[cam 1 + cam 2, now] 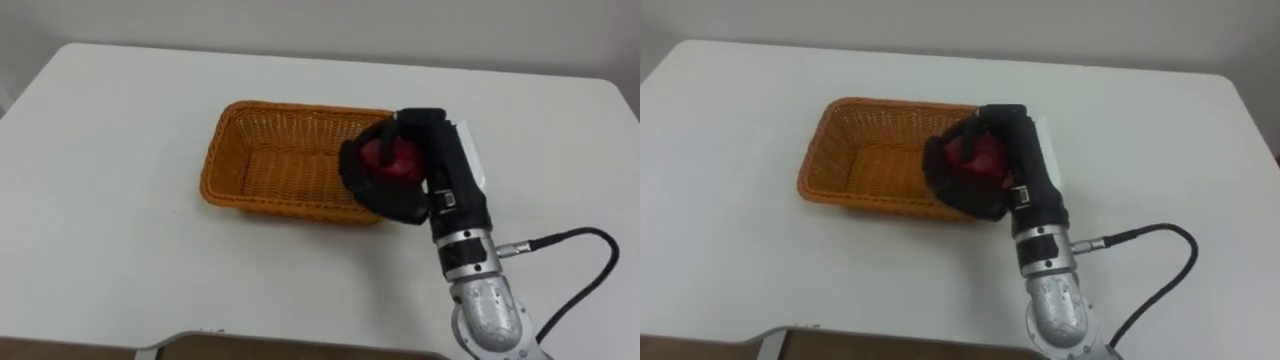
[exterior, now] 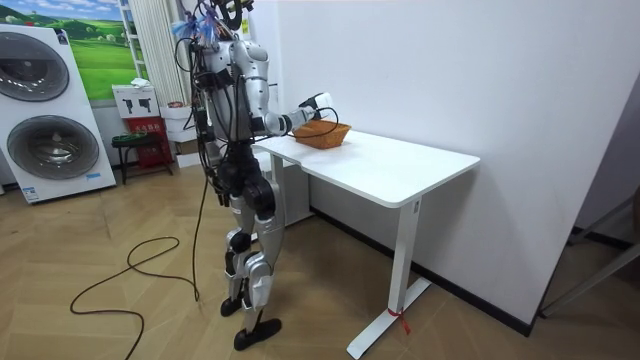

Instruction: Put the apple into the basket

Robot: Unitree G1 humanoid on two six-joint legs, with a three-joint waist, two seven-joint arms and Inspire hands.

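right hand [image 1: 440, 165] curled round the round red apple [image 1: 397, 160] | above right end of oblong orange wicker basket [image 1: 225, 150] | basket stretches leftward across white bench [image 1: 110, 200]

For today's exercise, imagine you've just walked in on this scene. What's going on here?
A humanoid robot stands at one long side of a white table, reaching out with its right arm. Its right hand is curled around a red apple and holds it at the right end of an orange wicker basket. The apple has not been let go. Whether it already rests on the basket's floor is hard to tell. The rest of the basket looks empty.
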